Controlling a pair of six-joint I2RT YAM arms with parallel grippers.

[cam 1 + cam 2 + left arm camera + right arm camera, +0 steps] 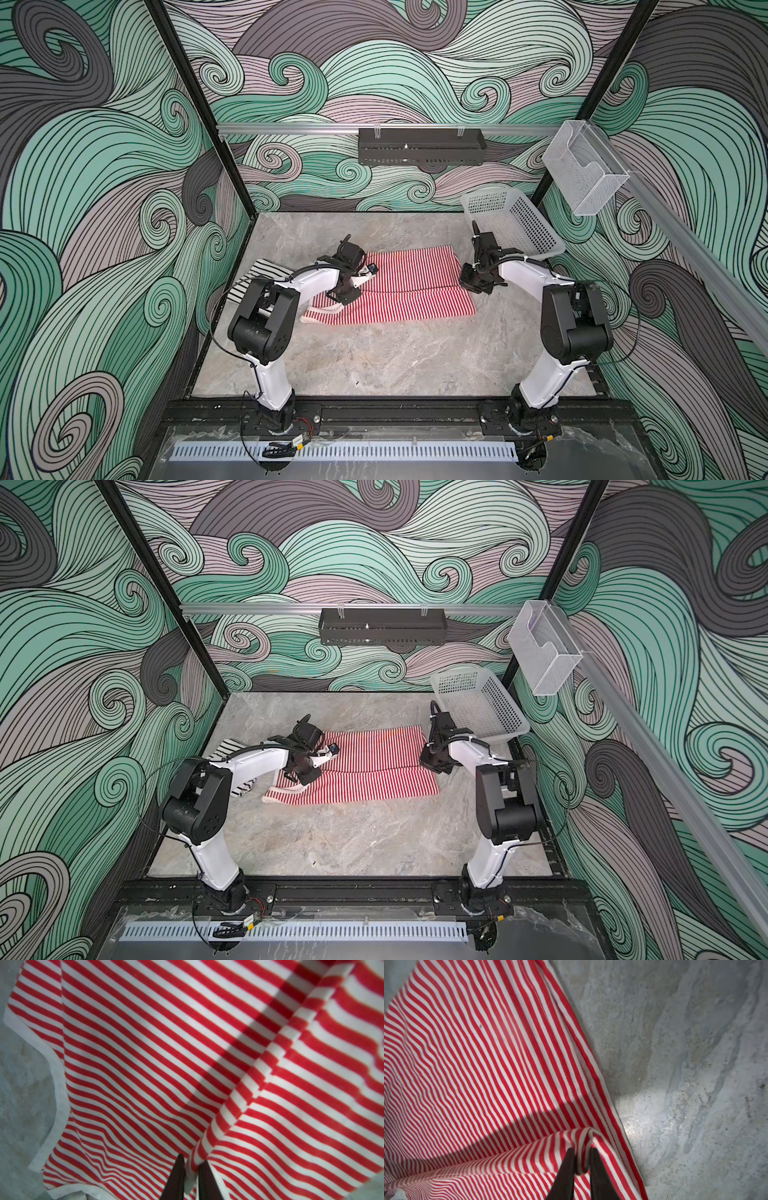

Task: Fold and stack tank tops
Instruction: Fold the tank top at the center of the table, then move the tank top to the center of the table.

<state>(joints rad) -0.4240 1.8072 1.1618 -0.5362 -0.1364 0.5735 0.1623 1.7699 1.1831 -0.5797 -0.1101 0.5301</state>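
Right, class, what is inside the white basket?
Nothing shows inside the white basket: only its perforated floor and walls. The right arm covers its near corner, so that part cannot be checked.

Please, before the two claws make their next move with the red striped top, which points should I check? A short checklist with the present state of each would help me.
1. Left claw has cloth of the red top between its fingers: ok.
2. Right claw pinches a fold at the hem end: ok.
3. Folded edge runs fairly straight between both claws: ok.
4. Table has bare room in front of the red top: ok.
5. Black top is folded: cannot tell, the left arm hides most of it.
6. Basket stands apart from the red top: ok.
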